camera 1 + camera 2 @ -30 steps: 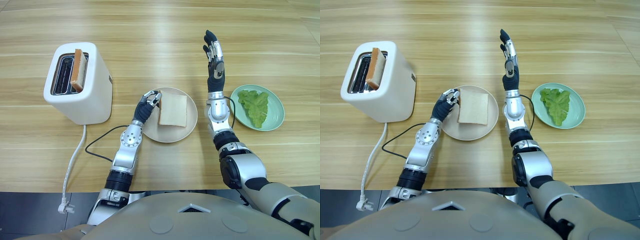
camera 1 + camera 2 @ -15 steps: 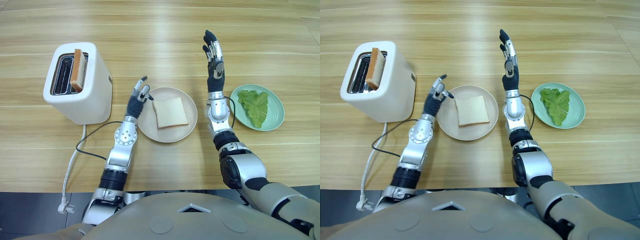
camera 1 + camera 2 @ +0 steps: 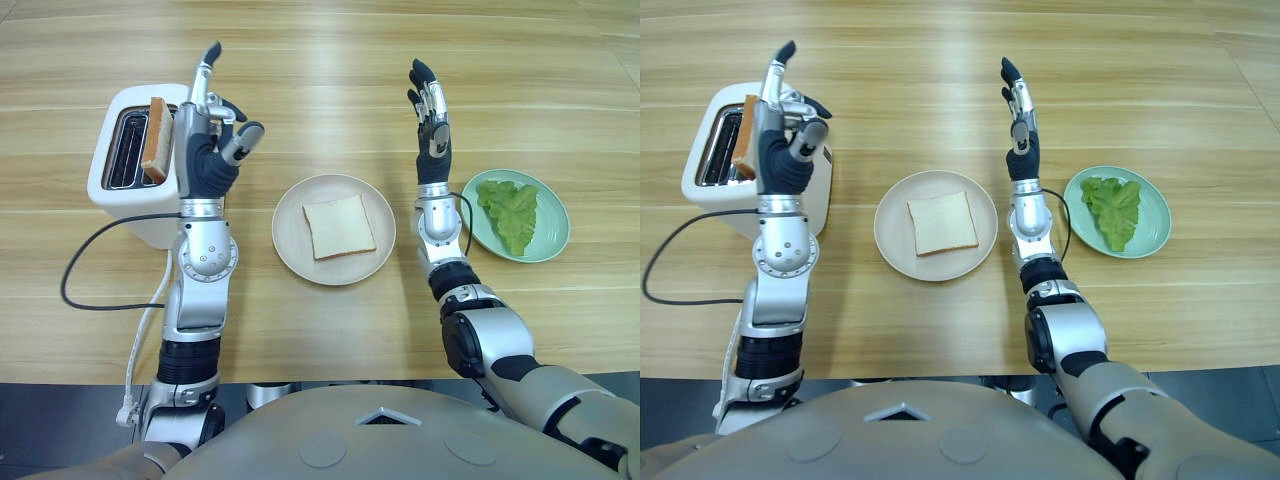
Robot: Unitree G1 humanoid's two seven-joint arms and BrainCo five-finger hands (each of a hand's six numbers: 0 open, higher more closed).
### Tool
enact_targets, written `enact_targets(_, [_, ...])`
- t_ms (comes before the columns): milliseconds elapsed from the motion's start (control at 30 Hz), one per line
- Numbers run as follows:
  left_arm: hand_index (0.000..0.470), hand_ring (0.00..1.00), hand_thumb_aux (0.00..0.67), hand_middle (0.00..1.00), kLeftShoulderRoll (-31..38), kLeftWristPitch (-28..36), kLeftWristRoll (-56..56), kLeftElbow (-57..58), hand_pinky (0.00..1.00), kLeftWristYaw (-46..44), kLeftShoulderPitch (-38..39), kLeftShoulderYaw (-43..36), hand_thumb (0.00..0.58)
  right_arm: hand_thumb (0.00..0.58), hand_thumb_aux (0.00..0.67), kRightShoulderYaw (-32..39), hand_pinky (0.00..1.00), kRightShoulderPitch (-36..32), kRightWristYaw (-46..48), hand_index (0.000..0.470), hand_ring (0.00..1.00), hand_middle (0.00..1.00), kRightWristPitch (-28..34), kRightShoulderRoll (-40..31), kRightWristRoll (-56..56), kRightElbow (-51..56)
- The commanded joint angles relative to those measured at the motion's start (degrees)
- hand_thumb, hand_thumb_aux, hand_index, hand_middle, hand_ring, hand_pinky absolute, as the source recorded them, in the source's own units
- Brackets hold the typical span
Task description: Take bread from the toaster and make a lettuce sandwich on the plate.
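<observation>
Left eye view: left robot hand (image 3: 210,150), half-open, empty, hovers beside upright bread slice (image 3: 155,140).

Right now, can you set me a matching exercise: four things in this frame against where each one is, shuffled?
1 brown-edged bread slice
2 white bread slice
3 lettuce
4 left robot hand

A on the green plate
B raised by the toaster
C flat on the beige plate
D standing in a toaster slot

Pairs: 1-D, 2-C, 3-A, 4-B
</observation>
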Motion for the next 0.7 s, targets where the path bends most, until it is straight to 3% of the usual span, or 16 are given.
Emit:
enact_targets(33, [0.000, 1.00, 0.000, 1.00, -1.1, -1.9, -4.4, 3.9, 1.00, -2.3, 1.1, -1.7, 0.000, 0.000, 0.000, -3.3, 0.00, 3.7, -3.6, 0.000, 0.00, 0.00, 3.4, -8.2, -5.7, -9.7])
enact_targets(100, [0.000, 1.00, 0.000, 1.00, -1.3, -2.7, -5.0, 4.3, 1.00, -2.4, 1.6, -1.7, 0.000, 0.000, 0.000, -5.0, 0.00, 6.3, -6.5, 0.000, 0.00, 0.00, 4.7, -14.1, -10.4, -13.5])
enact_targets(133, [0.000, 0.86, 0.000, 0.86, -1.3, -3.1, -5.2, 4.2, 0.86, -2.3, 1.8, -1.5, 0.000, 0.000, 0.000, -5.7, 0.00, 7.2, -7.6, 0.000, 0.00, 0.00, 5.8, -17.0, -11.9, -13.4])
enact_targets(200, [0.000, 0.00, 0.000, 0.00, -1.4, -3.8, -6.0, 4.0, 0.00, -2.0, 2.1, -0.6, 0.000, 0.000, 0.000, -6.6, 0.00, 8.5, -10.4, 0.000, 0.00, 0.00, 7.9, -22.6, -14.3, -10.2])
enact_targets(333, [0.000, 0.00, 0.000, 0.00, -1.4, -4.1, -6.7, 4.0, 0.00, -1.8, 2.3, 0.3, 0.000, 0.000, 0.000, -5.1, 0.00, 9.9, -19.8, 0.000, 0.00, 0.00, 11.9, -32.5, -21.8, -1.8])
enact_targets(433, [0.000, 0.00, 0.000, 0.00, -1.3, -4.4, -6.6, 4.0, 0.00, -1.8, 2.9, 0.8, 0.000, 0.000, 0.000, -0.3, 0.00, 9.0, -25.3, 0.000, 0.00, 0.00, 16.4, -36.5, -27.3, 7.3])
enact_targets(567, [0.000, 0.00, 0.000, 0.00, -1.0, -4.4, -7.1, 4.2, 0.00, -2.1, 3.7, 1.7, 0.000, 0.000, 0.000, 6.7, 0.00, 7.5, -27.3, 0.000, 0.00, 0.00, 23.1, -37.5, -31.7, 17.2])
enact_targets(700, [0.000, 0.00, 0.000, 0.00, -0.6, -4.4, -7.0, 4.2, 0.00, -2.3, 3.8, 2.2, 0.000, 0.000, 0.000, 7.3, 0.00, 6.5, -24.6, 0.000, 0.00, 0.00, 25.1, -36.5, -28.3, 21.6])
